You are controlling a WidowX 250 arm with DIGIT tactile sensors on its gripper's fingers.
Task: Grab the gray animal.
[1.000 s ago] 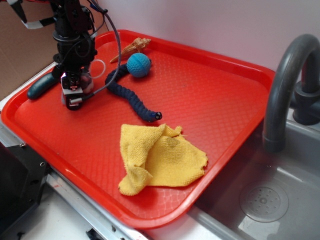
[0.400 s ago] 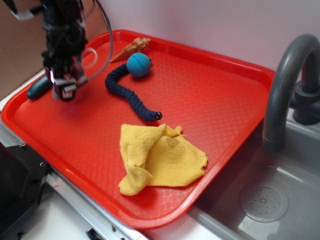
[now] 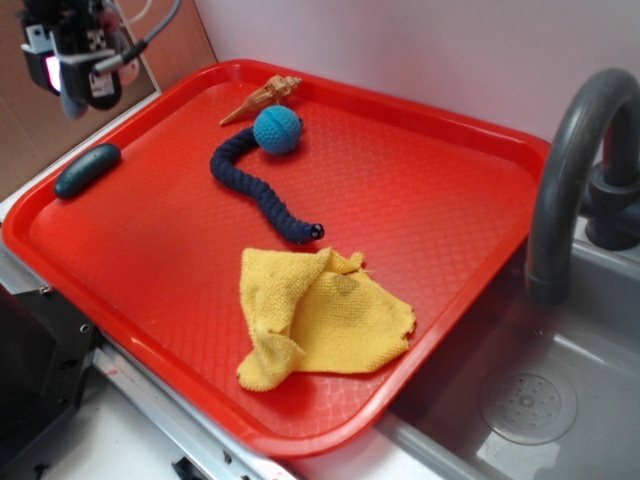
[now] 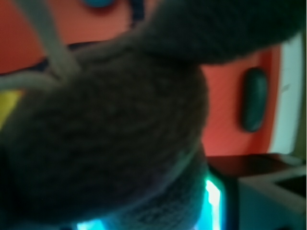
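The gray animal [image 4: 110, 134] is a fuzzy gray plush that fills most of the wrist view, with its white ring [image 4: 48, 43] at the upper left. In the exterior view my gripper [image 3: 73, 88] hangs high above the tray's far left corner. It is shut on the gray animal [image 3: 72, 102], of which a small gray part hangs below the fingers. The plush hides all but one jaw, at the lower right, in the wrist view. The animal is clear of the red tray [image 3: 450, 300].
On the tray lie a dark teal capsule [image 3: 87, 169] by the left rim, a navy knitted snake [image 3: 262, 192], a blue ball [image 3: 277, 129], a tan shell [image 3: 262, 97] and a crumpled yellow cloth [image 3: 320, 315]. A gray faucet [image 3: 570, 170] and sink stand at the right.
The gripper has risen from the tray surface and moved left and back, carrying the gray animal and its ring up with it. Nothing else moved.
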